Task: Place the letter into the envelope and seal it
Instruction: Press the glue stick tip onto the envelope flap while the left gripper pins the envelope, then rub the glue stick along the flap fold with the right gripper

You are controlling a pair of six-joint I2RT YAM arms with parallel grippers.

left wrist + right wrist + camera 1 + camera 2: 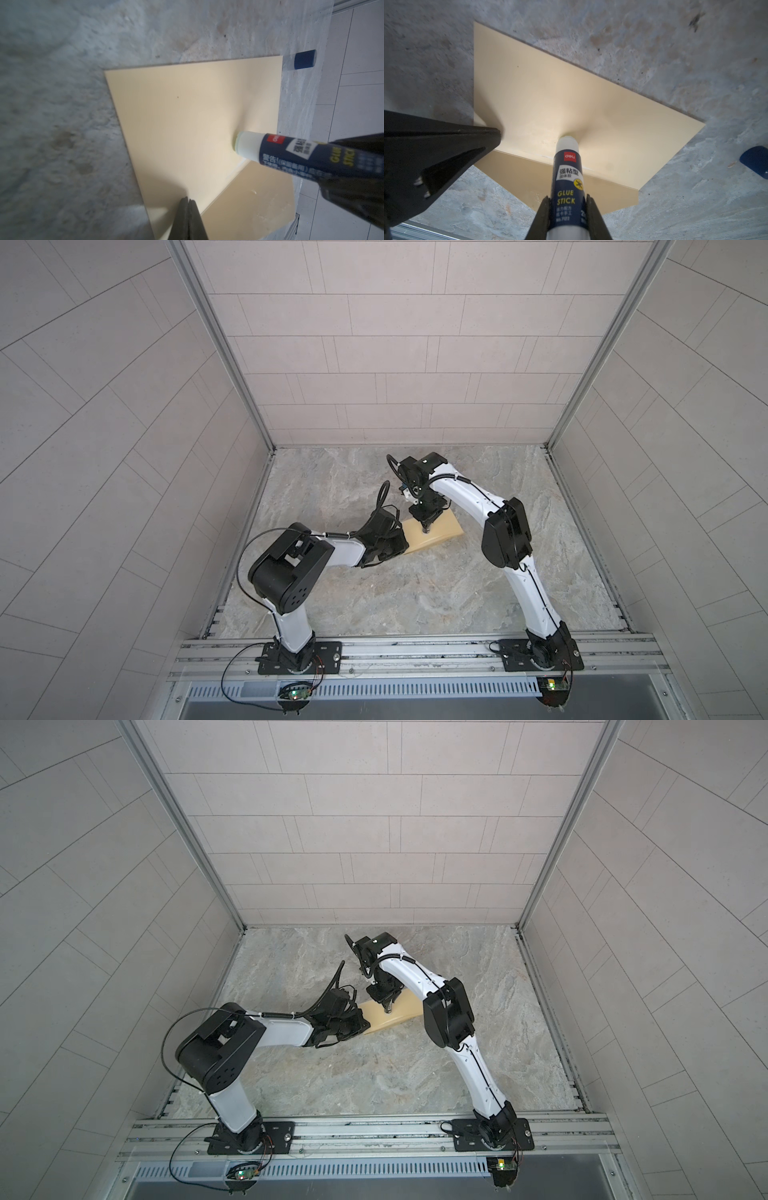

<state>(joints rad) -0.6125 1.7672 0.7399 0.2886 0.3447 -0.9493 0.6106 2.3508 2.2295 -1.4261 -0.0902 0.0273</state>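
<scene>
Found the envelope lying flat on the grey stone counter, near the middle in both top views, with its flap folded open. Noted the left gripper with jaws pressed together, tips resting on the envelope at one end, by the flap crease. Noted the right gripper clamped on a glue stick, its uncapped tip touching the envelope just beside the crease. Recorded a blue cap on the counter near an envelope corner, not touching.
</scene>
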